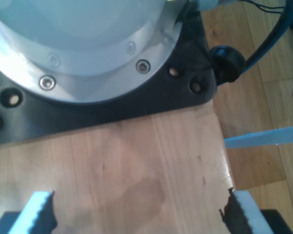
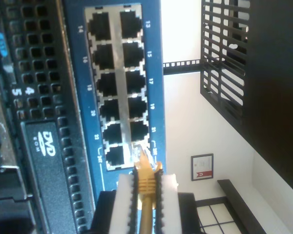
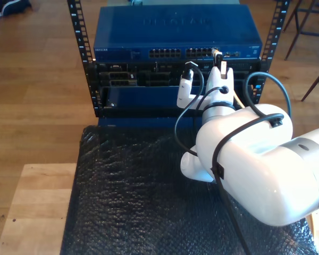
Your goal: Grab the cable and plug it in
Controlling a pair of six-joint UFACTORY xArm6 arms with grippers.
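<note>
Progress, as I judge it: the grab is done, the insertion is not. My second tool (image 2: 145, 187) is clamped on the yellow cable (image 2: 146, 214) just behind its clear plug (image 2: 142, 157), whose tip sits at the mouth of a port in the end pair of the blue network switch (image 2: 118, 87); I cannot tell whether it has entered. Seating remains. My first tool (image 1: 139, 212) hangs wide, holding nothing, over a wooden counter (image 1: 151, 161) beside a black arm base (image 1: 112, 105).
</note>
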